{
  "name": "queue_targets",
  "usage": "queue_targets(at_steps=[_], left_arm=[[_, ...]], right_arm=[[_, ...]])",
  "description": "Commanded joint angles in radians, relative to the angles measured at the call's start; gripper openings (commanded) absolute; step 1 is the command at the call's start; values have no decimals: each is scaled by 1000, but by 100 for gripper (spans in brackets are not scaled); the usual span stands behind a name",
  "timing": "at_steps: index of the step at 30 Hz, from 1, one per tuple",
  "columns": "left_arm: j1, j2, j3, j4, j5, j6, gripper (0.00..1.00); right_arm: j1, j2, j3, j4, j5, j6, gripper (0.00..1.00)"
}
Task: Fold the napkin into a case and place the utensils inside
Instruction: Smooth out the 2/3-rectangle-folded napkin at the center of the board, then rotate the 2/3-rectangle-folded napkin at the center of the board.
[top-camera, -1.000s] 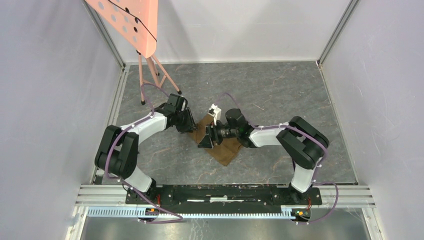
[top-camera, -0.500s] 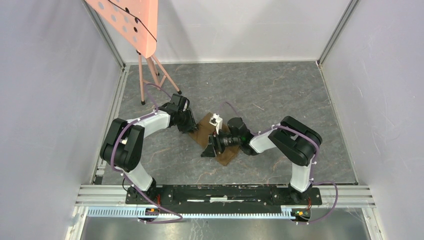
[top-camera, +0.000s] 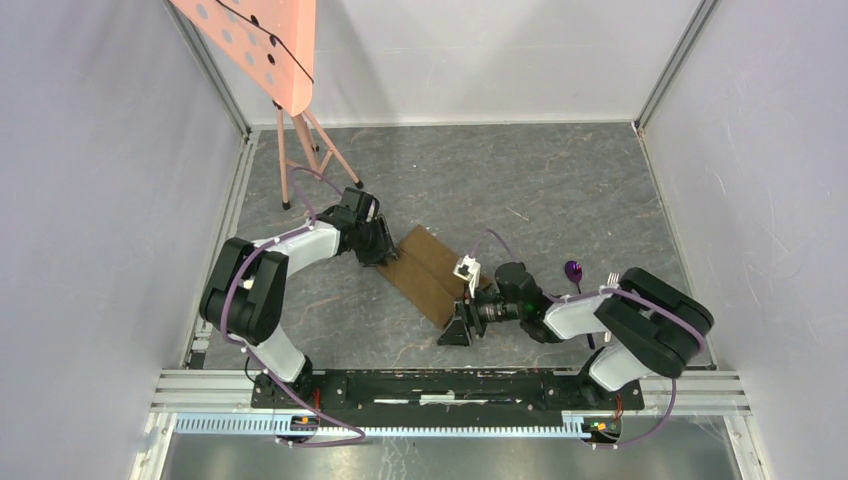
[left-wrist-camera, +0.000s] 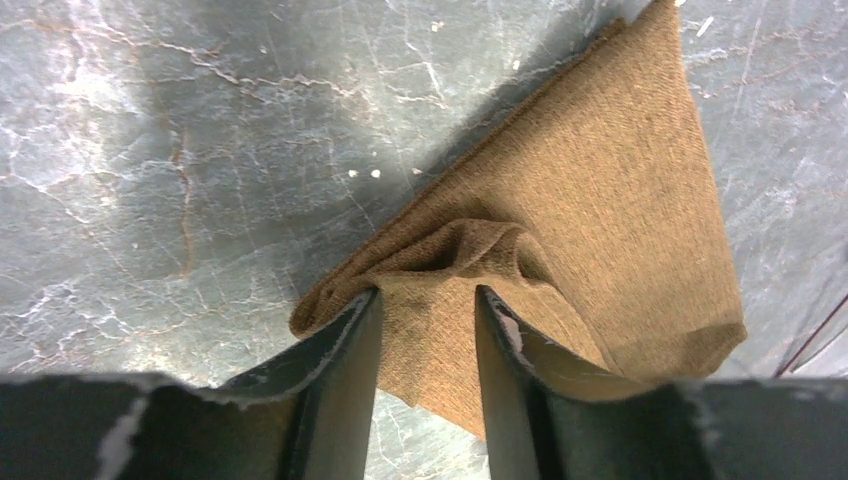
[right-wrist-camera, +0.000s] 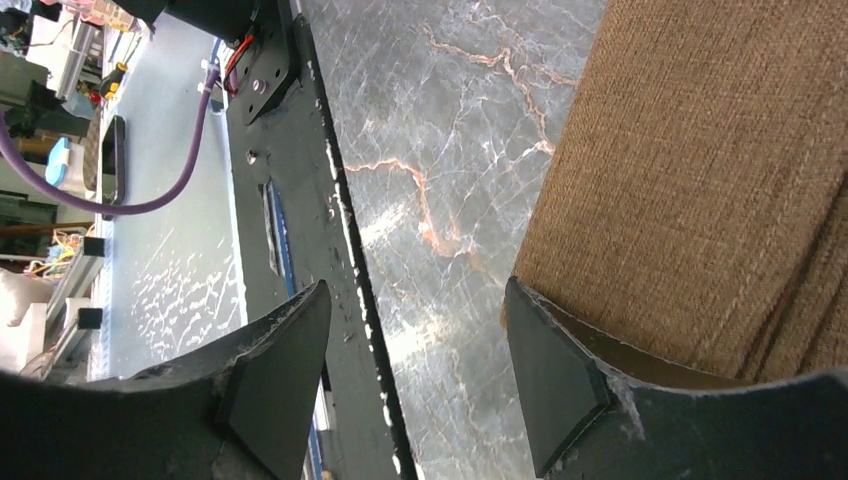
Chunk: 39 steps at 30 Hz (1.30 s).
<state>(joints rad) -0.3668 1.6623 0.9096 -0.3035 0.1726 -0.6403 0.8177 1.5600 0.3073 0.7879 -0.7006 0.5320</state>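
The tan-brown napkin (top-camera: 430, 272) lies as a narrow, layered strip running diagonally across the middle of the table. My left gripper (top-camera: 385, 255) is at its far-left end. In the left wrist view the left gripper (left-wrist-camera: 428, 292) is partly open over a puckered bunch of the napkin (left-wrist-camera: 600, 200). My right gripper (top-camera: 460, 328) stands open just off the strip's near end. The right wrist view shows the right gripper (right-wrist-camera: 415, 340) with bare table between its fingers and one fingertip at the napkin's (right-wrist-camera: 700, 180) edge. A purple spoon (top-camera: 573, 270) and a silvery fork (top-camera: 612, 279) lie right of the strip, partly hidden by the right arm.
A pink stand with a perforated board (top-camera: 265, 45) rises at the back left, its legs (top-camera: 300, 150) on the table. Grey walls close in three sides. The black base rail (top-camera: 440, 385) runs along the near edge, close to the right gripper.
My right gripper has pulled back off the napkin toward the near right and left the cloth lying flat as a strip. The spoon and fork have come into view. The left gripper has stayed put.
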Motion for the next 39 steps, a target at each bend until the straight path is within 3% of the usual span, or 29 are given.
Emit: queue_targets(at_steps=[1, 8, 14, 19, 23, 30, 36, 39], left_arm=[[-4, -63, -6, -14, -24, 3, 53], [-23, -260, 6, -143, -49, 20, 72], [-24, -422, -132, -178, -37, -26, 74], [-23, -486, -280, -89, -1, -97, 70], [-24, -408, -322, 37, 33, -122, 69], [-23, -195, -221, 133, 11, -114, 68], [-24, -10, -41, 140, 5, -88, 68], [-29, 79, 53, 152, 49, -62, 68]], right_arm=[[-17, -107, 26, -261, 19, -120, 69], [-112, -96, 294, -593, 153, -296, 64], [-247, -33, 465, -694, 183, -290, 64], [-339, 50, 522, -725, 134, -250, 64], [-355, 59, 461, -634, 122, -209, 61], [-361, 39, 312, -511, 157, -150, 54], [-341, -24, 144, -370, 150, -48, 45], [-262, -56, 63, -248, 141, 67, 42]])
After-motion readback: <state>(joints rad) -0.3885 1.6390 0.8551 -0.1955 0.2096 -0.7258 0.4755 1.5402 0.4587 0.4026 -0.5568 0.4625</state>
